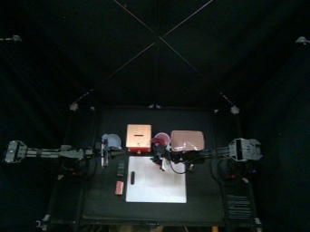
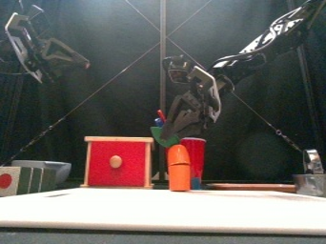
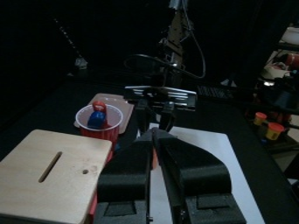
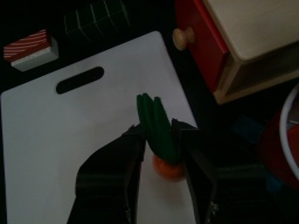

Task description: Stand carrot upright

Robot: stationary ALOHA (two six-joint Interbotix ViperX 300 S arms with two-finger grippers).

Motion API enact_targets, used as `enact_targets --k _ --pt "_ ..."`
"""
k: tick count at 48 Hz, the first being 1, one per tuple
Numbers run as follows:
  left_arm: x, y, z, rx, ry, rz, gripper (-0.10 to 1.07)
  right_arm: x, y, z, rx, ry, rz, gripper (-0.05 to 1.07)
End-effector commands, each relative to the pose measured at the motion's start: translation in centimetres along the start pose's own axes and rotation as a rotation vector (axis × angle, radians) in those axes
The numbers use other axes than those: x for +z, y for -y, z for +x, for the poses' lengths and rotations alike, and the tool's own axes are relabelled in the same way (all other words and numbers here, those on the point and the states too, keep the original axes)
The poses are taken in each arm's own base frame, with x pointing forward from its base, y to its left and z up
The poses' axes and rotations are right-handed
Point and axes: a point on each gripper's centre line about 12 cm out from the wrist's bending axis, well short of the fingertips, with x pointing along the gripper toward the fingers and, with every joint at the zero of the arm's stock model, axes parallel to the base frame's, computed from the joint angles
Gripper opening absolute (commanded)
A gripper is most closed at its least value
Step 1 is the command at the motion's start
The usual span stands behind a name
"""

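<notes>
Right gripper spread, jaws either side of the carrot, no clear pinch. Carrot upright on the white board, green top up, orange body below, in the front view. Red cup just behind it. Red box at 9 o'clock of the carrot. Left gripper raised at left, jaws pressed together.
</notes>
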Motion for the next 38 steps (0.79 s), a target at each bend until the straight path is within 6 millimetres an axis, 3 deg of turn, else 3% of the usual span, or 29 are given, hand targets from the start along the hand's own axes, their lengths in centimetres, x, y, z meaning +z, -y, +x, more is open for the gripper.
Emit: enact_targets --k 1,20,38 --pt "0.50 0.01 0.15 0.001 0.019 0.000 0.51 0.75 -0.19 -0.39 0.005 0.021 0.003 0.74" --pt "0.50 0.01 0.15 0.001 0.019 0.000 0.51 0.67 -0.62 -0.38 0.008 0.016 -0.005 0.87" --pt "0.50 0.01 0.15 0.001 0.019 0.000 0.51 0.76 -0.95 -0.69 -0.001 0.010 -0.010 0.88"
